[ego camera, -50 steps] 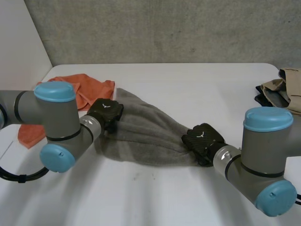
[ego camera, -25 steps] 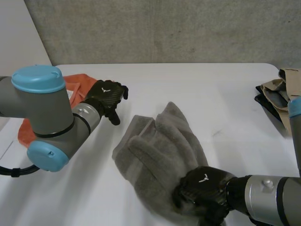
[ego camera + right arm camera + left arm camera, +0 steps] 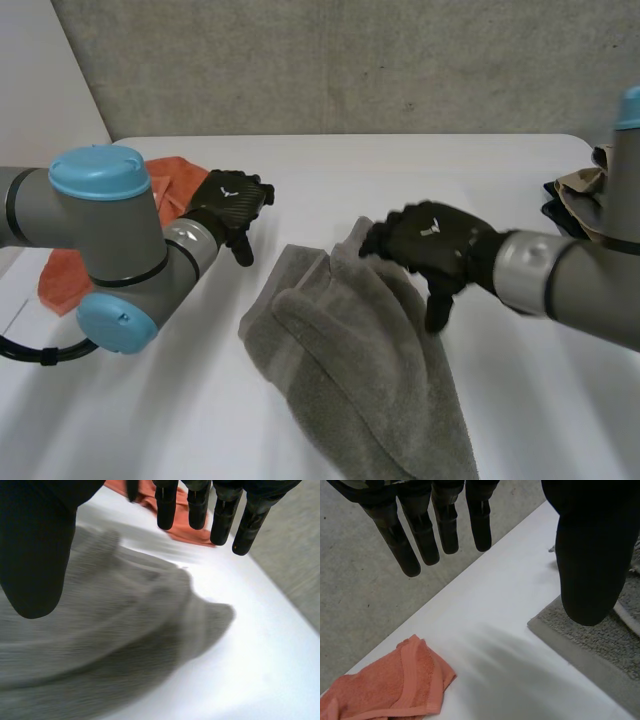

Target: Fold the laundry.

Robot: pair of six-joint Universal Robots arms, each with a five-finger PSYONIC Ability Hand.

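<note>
In the head view we see the whole layout: the grey towel [image 3: 350,370] lies rumpled on the white table [image 3: 400,170], running from the centre toward 5 o'clock. An orange cloth [image 3: 178,178] sits at 10 o'clock, partly behind the left arm, and a heap of beige garments [image 3: 590,190] is at the 3 o'clock edge.

The wrist views give us what the head view cannot, which is how each hand stands. In the left wrist view the left hand's fingers [image 3: 422,535] are straight and spread from the thumb, holding nothing, with bare table under the palm. The orange cloth [image 3: 395,690] lies on one side and the towel's hemmed edge [image 3: 600,645] beside the thumb. In the right wrist view the right hand's fingers [image 3: 166,505] are likewise straight and empty. The towel [image 3: 100,645] lies under the palm, and the orange cloth [image 3: 185,522] is beyond the fingertips.

From the head view, the left hand [image 3: 230,203] hangs at 9 o'clock, apart from the towel's near corner. The right hand [image 3: 432,240] reaches in from 3 o'clock, over the towel's far edge; we cannot tell whether it touches the cloth.
</note>
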